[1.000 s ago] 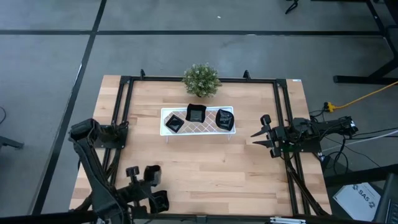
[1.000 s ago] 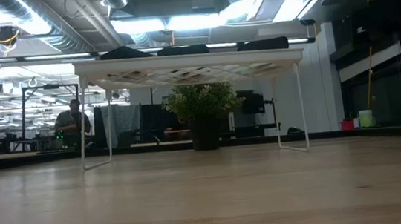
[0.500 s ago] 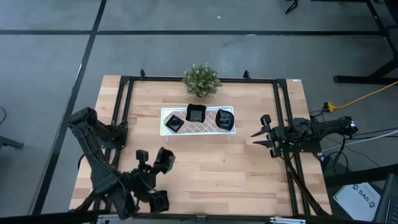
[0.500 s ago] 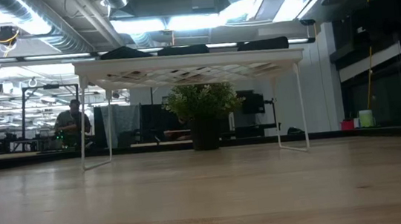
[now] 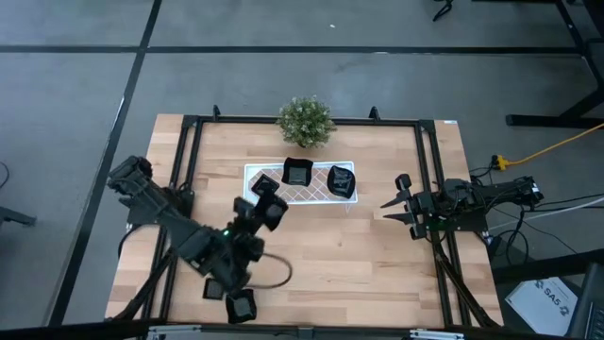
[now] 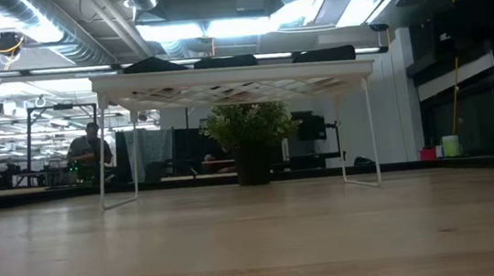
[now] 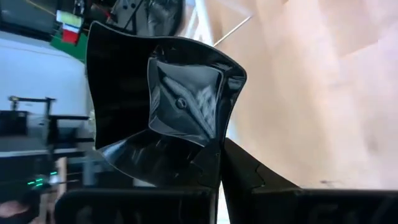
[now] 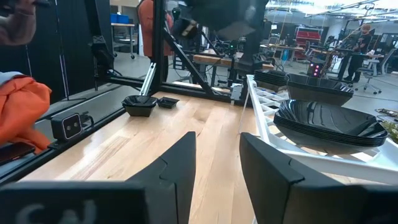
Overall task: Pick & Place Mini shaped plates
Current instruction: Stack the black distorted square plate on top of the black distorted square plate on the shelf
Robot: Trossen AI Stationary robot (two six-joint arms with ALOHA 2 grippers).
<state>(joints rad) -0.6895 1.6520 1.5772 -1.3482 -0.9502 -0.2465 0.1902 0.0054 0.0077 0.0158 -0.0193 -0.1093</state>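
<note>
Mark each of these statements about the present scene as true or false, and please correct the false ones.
1. The left gripper is shut on a mini plate. True.
2. The right gripper holds a plate. False: its fingers stand open with nothing between them, and it waits at the table's right side.
3. The white tray stands raised on thin legs. True, as the low view shows.
4. The potted plant stands on the tray. False: it stands on the table behind the tray.
5. Stacked plates sit near the table's front edge. True.
</note>
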